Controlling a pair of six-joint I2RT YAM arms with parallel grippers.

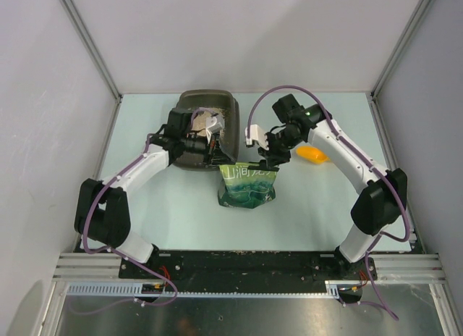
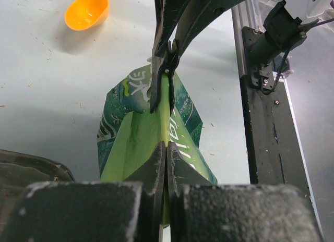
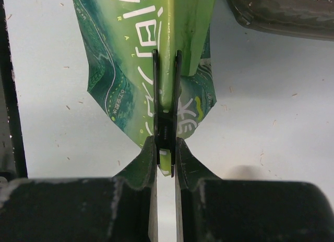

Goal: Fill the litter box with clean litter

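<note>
The dark litter box (image 1: 189, 103) sits at the back of the table, and a patch of pale clean litter (image 1: 208, 121) shows inside it, partly hidden by my left arm. In front of it a green printed pouch (image 1: 247, 185) is held up by its top seam. My left gripper (image 2: 167, 154) is shut on that seam's near end. A black clip (image 3: 166, 128) is clamped on the seam's other end, and my right gripper (image 3: 166, 148) is shut on the clip. From above, the left gripper (image 1: 219, 161) and right gripper (image 1: 265, 162) flank the pouch's top.
An orange scoop (image 1: 312, 154) lies right of the pouch, by the right arm, and its bowl (image 2: 86, 11) faces up. A corner of the litter box (image 3: 282, 12) is close to the pouch. Enclosure walls stand on three sides. A black rail (image 2: 263, 127) runs along the near edge.
</note>
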